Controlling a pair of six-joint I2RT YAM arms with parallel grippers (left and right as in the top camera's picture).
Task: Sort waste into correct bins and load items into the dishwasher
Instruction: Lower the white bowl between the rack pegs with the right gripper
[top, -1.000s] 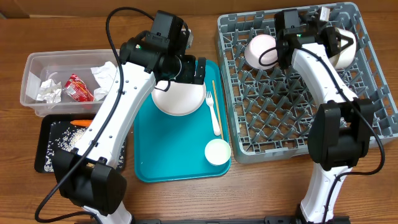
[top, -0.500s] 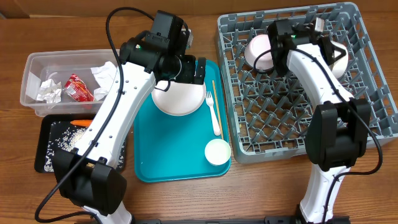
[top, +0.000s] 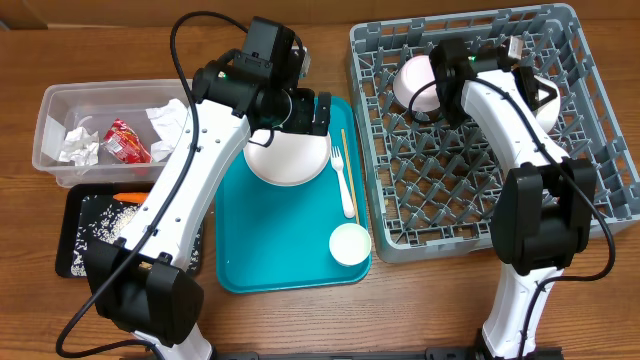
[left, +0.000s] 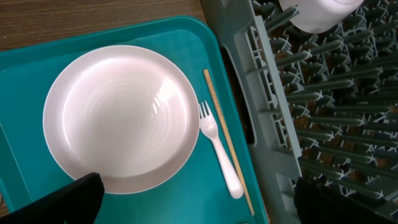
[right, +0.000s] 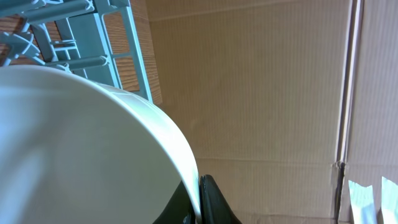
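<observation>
Wood-grain table (top: 300, 320) all round, so working from your side outward. Nearest you, the small white cup (top: 350, 243) sits in the near right corner of the teal tray (top: 250, 250). Just past it lie the white plastic fork (left: 221, 155) and, right beside that, the thin wooden stick (left: 227, 143).

Next is the white plate (left: 121, 118), flat on the tray. The left gripper (top: 303, 112) hovers over it, jaws spread wide, holding nothing.

I'd guess the plate is stiff, glossy and slippery, and lying flat it gives you no lip to get under. Go for the rim on the fork side, one finger over the edge, and tip it up instead of pinching from the top.

Off to your left, the black tray (top: 75, 205) has the crumbs and the carrot (top: 130, 197). The clear tub (top: 50, 110) behind it holds the napkins (top: 75, 145) and the red wrapper (top: 125, 140).

Farthest out is the grey dish rack (top: 450, 200). The right gripper (right: 199, 196) is clamped on the rim of the white bowl (top: 415, 80) among the far pegs. A second bowl (top: 552, 90) sits beside that arm.
</observation>
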